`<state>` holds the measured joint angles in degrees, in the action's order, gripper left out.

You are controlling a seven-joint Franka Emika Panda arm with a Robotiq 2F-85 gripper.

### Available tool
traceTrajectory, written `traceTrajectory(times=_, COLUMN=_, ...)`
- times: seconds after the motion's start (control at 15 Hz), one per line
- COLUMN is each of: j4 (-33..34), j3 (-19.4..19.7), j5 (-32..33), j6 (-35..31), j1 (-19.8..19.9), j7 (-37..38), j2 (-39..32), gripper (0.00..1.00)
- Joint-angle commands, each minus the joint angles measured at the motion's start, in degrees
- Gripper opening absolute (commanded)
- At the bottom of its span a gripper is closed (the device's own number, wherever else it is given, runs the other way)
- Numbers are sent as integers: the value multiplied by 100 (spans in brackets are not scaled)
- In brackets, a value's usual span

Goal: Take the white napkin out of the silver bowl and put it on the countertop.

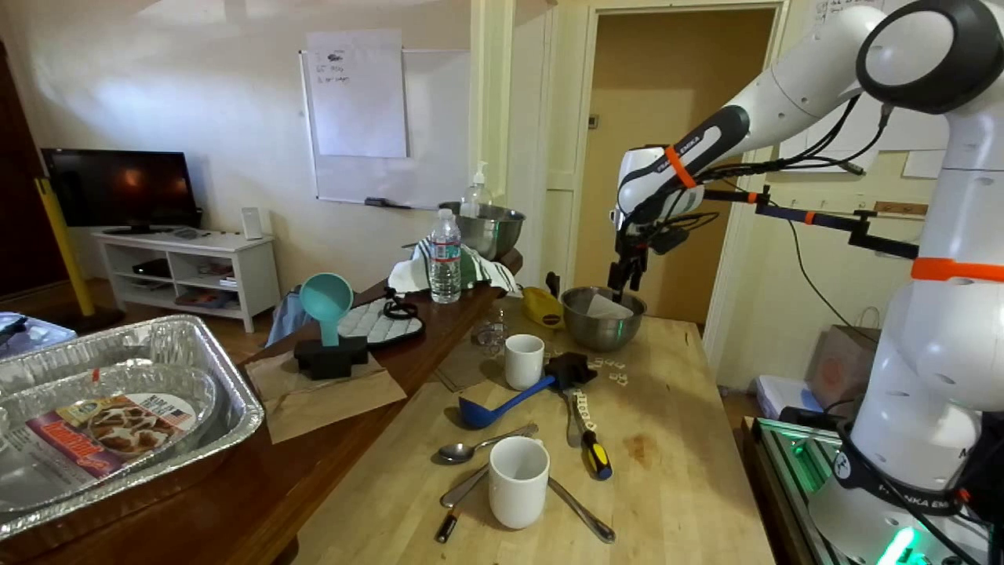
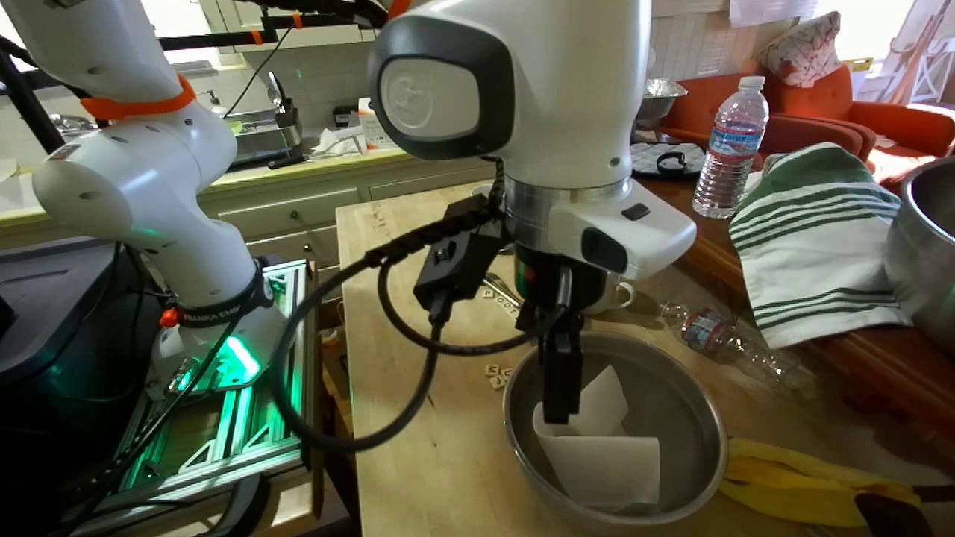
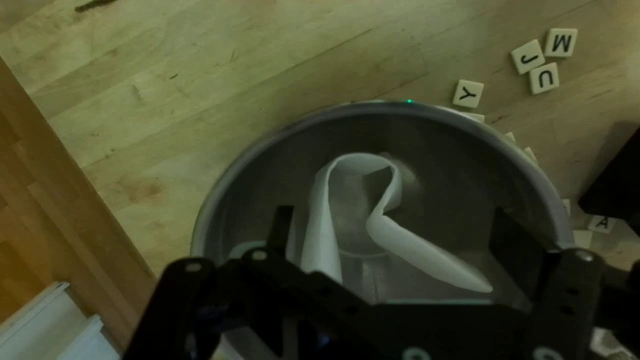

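Gripper cropped, bowl and napkin part-hidden

The white napkin lies inside the silver bowl, creased and bent, its edge curving into an open loop in the wrist view. Dim light there leaves its lower part unclear. The round metal bowl stands upright on the pale wooden worktop.

Smooth metal bowl, matt paper napkin
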<state>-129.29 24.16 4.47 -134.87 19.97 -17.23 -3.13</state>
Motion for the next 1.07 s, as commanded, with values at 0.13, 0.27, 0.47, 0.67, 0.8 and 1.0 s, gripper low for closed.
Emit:
traceTrajectory(times=0.13, j4=33, j3=-282, j5=-380, j6=-743, j1=183, j7=-843, j2=-545, gripper=100)
traceTrajectory(times=0.27, j4=43, j3=-360, j5=-422, j6=-796, j1=225, j7=-954, j2=-666, gripper=100)
traceTrajectory(times=0.47, j4=64, j3=-444, j5=-420, j6=-786, j1=284, j7=-1108, j2=-800, gripper=66)
traceTrajectory(times=0.67, j4=76, j3=-485, j5=-354, j6=-816, j1=343, j7=-1216, j2=-870, gripper=42)
traceTrajectory(times=0.8, j4=74, j3=-502, j5=-343, j6=-840, j1=381, j7=-1281, j2=-886, gripper=27)
traceTrajectory(times=1.0, j4=7, j3=-459, j5=-190, j6=-865, j1=398, j7=-1245, j2=-760, gripper=5)
